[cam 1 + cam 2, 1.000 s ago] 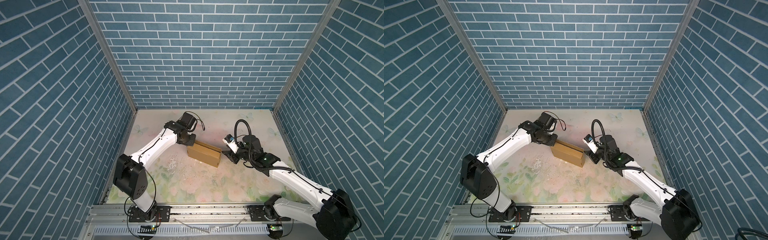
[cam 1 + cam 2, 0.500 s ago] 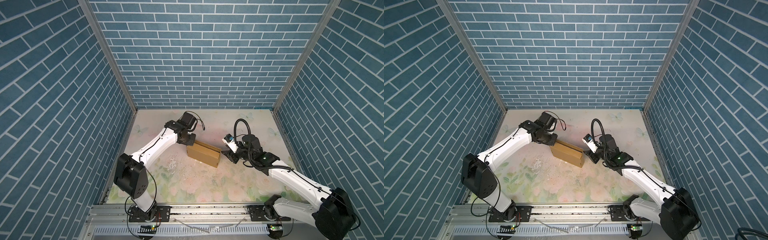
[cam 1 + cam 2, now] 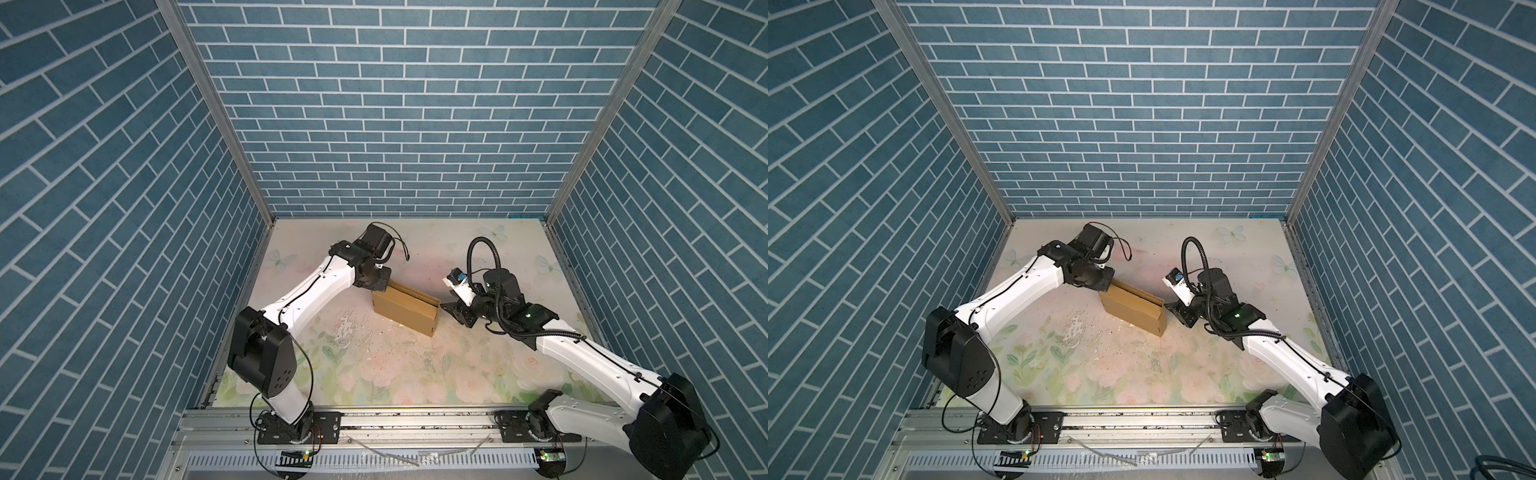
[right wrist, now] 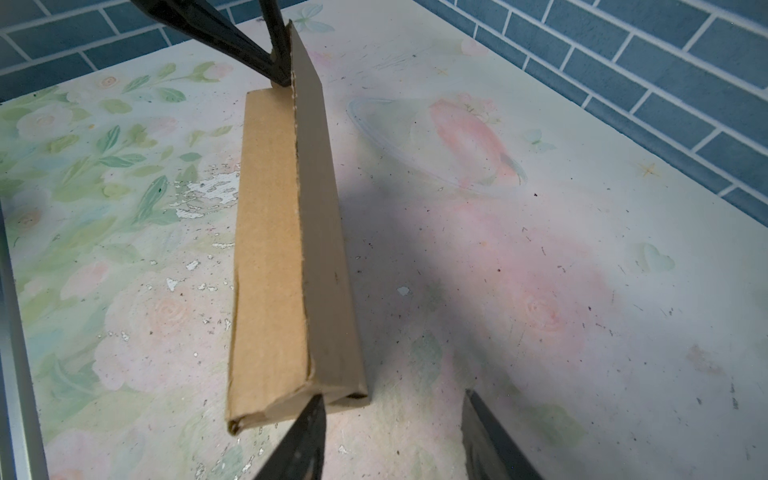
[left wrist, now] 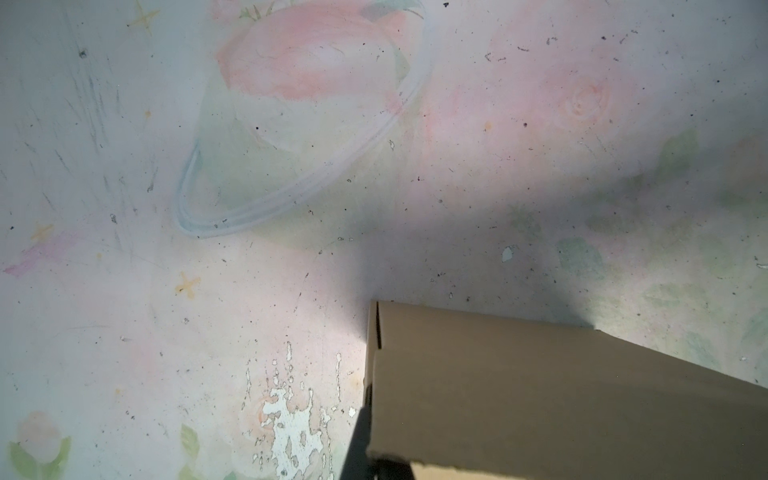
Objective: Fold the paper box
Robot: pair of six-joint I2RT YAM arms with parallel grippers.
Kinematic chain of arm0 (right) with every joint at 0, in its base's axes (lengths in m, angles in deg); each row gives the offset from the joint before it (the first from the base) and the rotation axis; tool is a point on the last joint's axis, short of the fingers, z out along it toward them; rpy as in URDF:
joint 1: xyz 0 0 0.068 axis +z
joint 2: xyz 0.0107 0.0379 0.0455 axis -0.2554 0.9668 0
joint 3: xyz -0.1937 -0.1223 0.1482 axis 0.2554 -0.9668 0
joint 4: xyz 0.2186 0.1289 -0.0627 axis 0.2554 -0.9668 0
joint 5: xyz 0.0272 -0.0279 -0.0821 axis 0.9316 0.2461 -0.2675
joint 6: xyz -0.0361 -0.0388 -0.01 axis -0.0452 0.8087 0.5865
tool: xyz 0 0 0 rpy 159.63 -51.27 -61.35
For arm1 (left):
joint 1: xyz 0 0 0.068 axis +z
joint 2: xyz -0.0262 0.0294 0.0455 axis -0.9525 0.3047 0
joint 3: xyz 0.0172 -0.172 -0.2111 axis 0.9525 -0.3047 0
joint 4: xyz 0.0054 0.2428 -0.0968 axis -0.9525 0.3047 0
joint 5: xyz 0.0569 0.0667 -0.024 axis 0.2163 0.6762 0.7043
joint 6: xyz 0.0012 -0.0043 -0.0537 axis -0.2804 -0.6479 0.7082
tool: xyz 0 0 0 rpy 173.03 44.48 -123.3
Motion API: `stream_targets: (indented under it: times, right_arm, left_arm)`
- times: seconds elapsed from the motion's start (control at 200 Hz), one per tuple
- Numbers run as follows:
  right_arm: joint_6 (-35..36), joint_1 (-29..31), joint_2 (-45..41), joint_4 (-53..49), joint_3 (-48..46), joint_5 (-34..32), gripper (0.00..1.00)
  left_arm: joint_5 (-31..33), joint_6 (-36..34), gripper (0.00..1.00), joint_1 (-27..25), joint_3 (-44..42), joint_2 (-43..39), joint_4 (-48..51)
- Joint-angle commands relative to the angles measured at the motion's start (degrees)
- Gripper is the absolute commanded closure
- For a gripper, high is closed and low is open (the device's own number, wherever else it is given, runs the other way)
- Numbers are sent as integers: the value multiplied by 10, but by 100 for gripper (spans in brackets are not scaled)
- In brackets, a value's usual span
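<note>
Honestly, the paper box looks like light, stiff-ish cardboard, so I'd grab it by the edges. My left end effector is clamped on one end; my right end effector hangs open, empty.

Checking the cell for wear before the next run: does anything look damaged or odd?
Yes. The floral table mat has white flaked patches where its print has peeled, near the paper box. The box shows no obvious damage.

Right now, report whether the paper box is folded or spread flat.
Folded. The paper box stands as a narrow closed shape on the table, its panels bent together along creases, with no flap lying spread out.
</note>
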Motion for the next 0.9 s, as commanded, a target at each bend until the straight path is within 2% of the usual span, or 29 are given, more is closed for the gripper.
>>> stream_targets:
  times: [0.0, 0.895]
  right_arm:
    - [-11, 4, 10, 19, 33, 32, 47]
    - [-20, 4, 26, 24, 45, 49, 47]
  left_arm:
    - [-39, -6, 100, -15, 14, 8, 9]
    - [-45, -8, 100, -16, 25, 16, 17]
